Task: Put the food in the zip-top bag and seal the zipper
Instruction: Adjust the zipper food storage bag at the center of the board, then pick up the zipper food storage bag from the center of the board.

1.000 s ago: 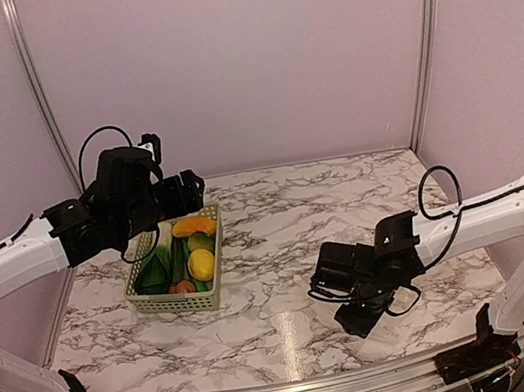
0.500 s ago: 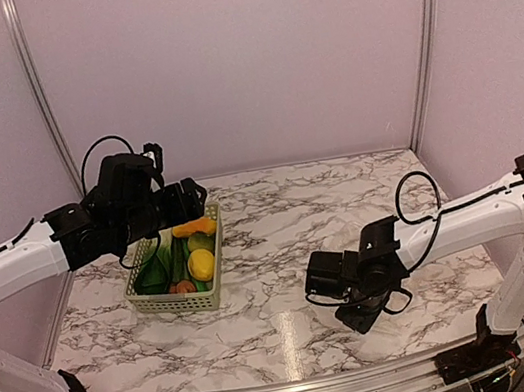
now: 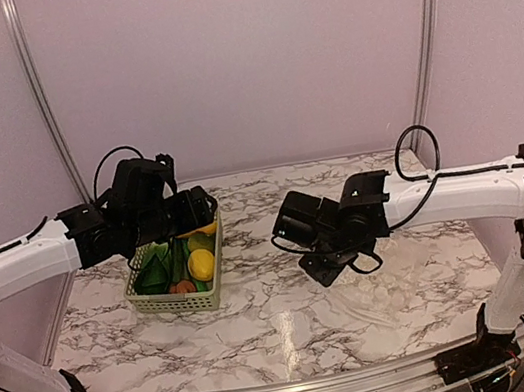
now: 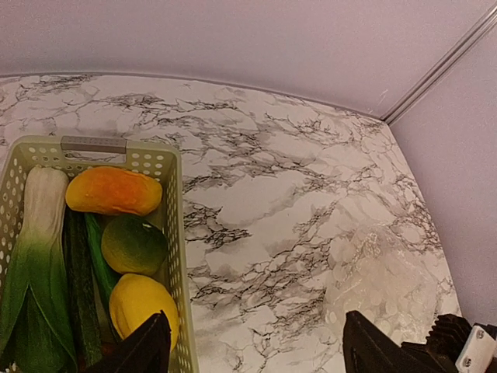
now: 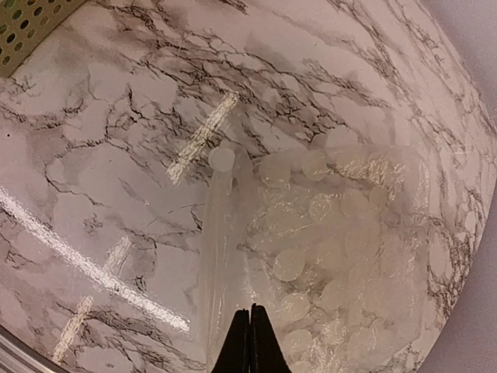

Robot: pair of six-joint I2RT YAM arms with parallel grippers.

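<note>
The food lies in a pale green basket (image 4: 172, 233): bok choy (image 4: 35, 249), long green pieces (image 4: 81, 272), an orange piece (image 4: 113, 190), a green round one (image 4: 133, 243) and a yellow lemon (image 4: 142, 305). My left gripper (image 4: 255, 336) hangs open above the basket's (image 3: 181, 302) right edge (image 3: 198, 207), holding nothing. The zip-top bag (image 5: 334, 249) lies flat on the marble at the right (image 3: 399, 283) (image 4: 384, 272). Its zipper (image 5: 225, 256) runs along the left edge in the right wrist view. My right gripper (image 5: 250, 330) (image 3: 318, 272) is shut above the bag near that strip, with nothing visible between its fingers.
The marble table (image 3: 263, 318) is walled by lilac panels at the back and sides. Bare marble lies between the basket and the bag. The right arm (image 3: 445, 199) stretches across the table's right half.
The right arm swung up and left, away from the near edge, and its jaws closed. The left gripper drifted slightly right over the basket.
</note>
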